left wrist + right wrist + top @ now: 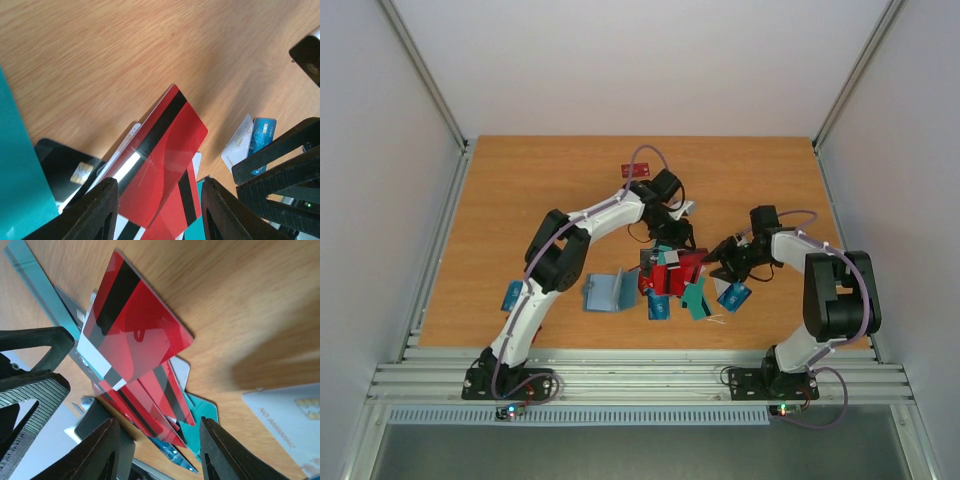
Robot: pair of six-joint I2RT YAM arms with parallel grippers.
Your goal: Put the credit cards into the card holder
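The credit cards lie in a loose pile [670, 278] at mid-table, mostly red, with teal [698, 300] and blue ones at its near side. One red card with a black stripe [165, 150] [135, 335] stands tilted above the pile. My left gripper [672, 240] [160, 202] hangs over it, jaws apart; the card touches neither finger [97, 210]. My right gripper [718, 262] [160, 445] faces the pile from the right, open, with red cards [150, 400] below the gap and nothing between the fingers. The card holder [608, 292] stands open left of the pile.
Single cards lie apart: a blue one [735, 295] and a white chip card [290, 420] by the right gripper, a red one [635, 170] at the back, a blue one [512, 295] by the left arm. A black chip card [65, 167] sits under the pile.
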